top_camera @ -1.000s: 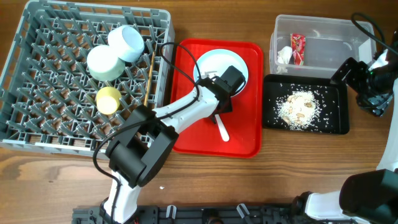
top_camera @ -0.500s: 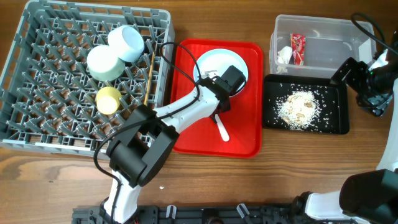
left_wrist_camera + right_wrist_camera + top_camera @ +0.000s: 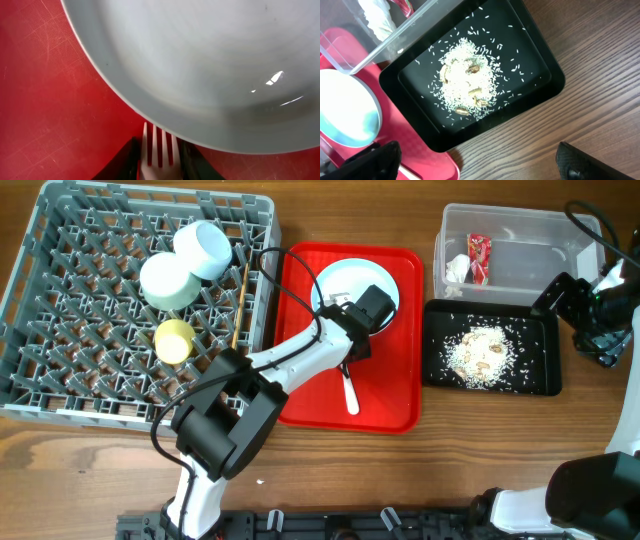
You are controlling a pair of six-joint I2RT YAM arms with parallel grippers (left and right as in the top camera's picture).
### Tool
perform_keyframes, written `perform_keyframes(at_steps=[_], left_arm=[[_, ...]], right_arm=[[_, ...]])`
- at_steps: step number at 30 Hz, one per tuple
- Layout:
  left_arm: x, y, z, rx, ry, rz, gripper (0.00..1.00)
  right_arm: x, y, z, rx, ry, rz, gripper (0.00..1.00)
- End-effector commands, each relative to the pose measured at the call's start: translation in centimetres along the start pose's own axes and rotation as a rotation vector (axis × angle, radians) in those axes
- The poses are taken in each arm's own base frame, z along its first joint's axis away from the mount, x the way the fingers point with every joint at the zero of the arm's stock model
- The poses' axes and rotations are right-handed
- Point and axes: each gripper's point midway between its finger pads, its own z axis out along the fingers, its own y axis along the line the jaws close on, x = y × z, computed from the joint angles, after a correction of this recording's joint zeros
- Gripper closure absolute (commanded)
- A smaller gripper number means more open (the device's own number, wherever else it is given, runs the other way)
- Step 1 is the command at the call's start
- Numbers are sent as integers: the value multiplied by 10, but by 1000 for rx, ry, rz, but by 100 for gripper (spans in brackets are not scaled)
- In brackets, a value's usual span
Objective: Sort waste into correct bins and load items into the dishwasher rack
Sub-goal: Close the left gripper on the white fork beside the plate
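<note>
Your left end effector (image 3: 159, 145) is pinching the white plastic fork (image 3: 160, 164) beside the pale blue plate (image 3: 200, 65) | your right end effector (image 3: 477, 152) is hanging wide open, holding nothing.

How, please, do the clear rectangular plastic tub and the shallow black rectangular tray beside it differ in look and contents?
The clear rectangular plastic tub is see-through with taller walls; the shallow black rectangular tray is opaque and low. The tub holds a red printed wrapper and a crumpled white tissue; the tray holds loose rice-like scraps. Both are rectangular, similar in footprint, and sit side by side.
</note>
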Motion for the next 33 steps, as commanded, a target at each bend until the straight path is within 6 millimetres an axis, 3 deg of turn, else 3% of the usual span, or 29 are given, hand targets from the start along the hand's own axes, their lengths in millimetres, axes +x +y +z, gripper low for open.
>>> perform_keyframes(at_steps=[1, 5, 10, 18, 24, 26, 33], left_arm=[[13, 3, 13, -21, 49, 7, 59], [22, 6, 12, -26, 90, 12, 55], [30, 2, 12, 0, 134, 12, 60], [38, 6, 10, -11, 171, 20, 59], [38, 6, 10, -12, 171, 20, 65], [38, 6, 10, -11, 171, 20, 72], [38, 6, 10, -12, 171, 20, 73]], right_arm=[[-2, 4, -12, -22, -37, -21, 0], [-2, 4, -12, -22, -37, -21, 0], [-2, 4, -12, -22, -37, -20, 0], [-2, 4, -12, -22, -37, -21, 0], [-2, 4, -12, -22, -37, -21, 0], [-2, 4, -12, -22, -37, -20, 0], [-2, 4, -12, -22, -37, -21, 0]])
